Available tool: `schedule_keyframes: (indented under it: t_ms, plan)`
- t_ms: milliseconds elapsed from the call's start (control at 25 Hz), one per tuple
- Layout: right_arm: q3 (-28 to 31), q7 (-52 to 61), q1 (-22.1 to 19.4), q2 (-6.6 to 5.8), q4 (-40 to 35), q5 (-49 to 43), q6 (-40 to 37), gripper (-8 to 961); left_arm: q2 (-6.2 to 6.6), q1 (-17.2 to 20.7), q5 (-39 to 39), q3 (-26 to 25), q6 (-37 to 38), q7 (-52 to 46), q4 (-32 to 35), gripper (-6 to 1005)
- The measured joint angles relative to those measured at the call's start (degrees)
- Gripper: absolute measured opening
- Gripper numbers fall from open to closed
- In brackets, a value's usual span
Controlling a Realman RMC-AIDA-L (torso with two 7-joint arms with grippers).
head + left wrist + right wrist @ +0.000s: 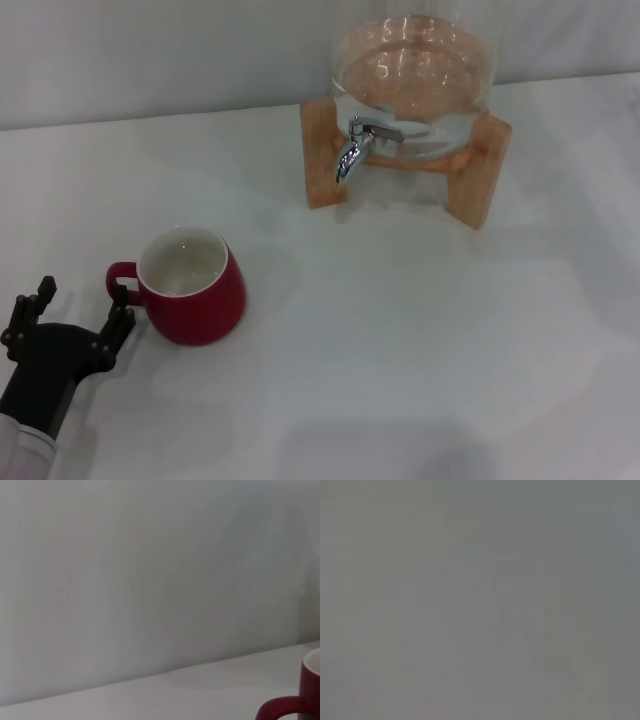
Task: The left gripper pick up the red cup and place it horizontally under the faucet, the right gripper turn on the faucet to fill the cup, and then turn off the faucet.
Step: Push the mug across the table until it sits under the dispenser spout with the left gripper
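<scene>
One red cup (pixel 192 285), upright on the white table (pixel 400 350), near-left part of the head view, mouth up, white inside, looks empty. Its loop handle (pixel 121 281) points to the robot's left.

One faucet (pixel 358 146), chrome, spout curving down, on the front of one glass jar (pixel 412 72). Jar sits in one wooden stand (pixel 325 155) at the far side of the table, well apart from the cup. Two stand legs show in front. Jar top is cut off by the frame edge; clear liquid inside, level hard to read.

One gripper in view: left gripper (pixel 78 304), black, low at the near-left corner, fingers spread apart, holding nothing. One fingertip (pixel 120 305) is just beside the cup handle, touching or not I cannot tell; the other finger (pixel 38 298) stands farther out to the left. Its arm is cut off at the bottom edge, only a bit of white sleeve shows.

Left wrist view: mostly blank wall and table; only a sliver of the cup (pixel 310 690) and part of its handle (pixel 282 709) at the corner, rest cut off. No fingers visible there.

Right gripper: not seen in any view. Right wrist view is a flat grey blur, nothing can be made out.
</scene>
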Motion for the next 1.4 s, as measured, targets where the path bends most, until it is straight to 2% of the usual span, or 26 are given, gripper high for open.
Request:
schedule_keyframes:
  t_ms: [800, 1400]
  plan:
    - [-0.1, 0.0, -0.2, 0.51, 0.0, 0.0, 0.2, 641, 0.48, -4.1, -0.1, -0.3, 3.0, -0.3, -2.2, 830]
    - [-0.2, 0.0, -0.2, 0.46, 0.1, -0.1, 0.2, 641, 0.31, -4.8, 0.1, -0.3, 4.0, 0.1, -2.1, 688]
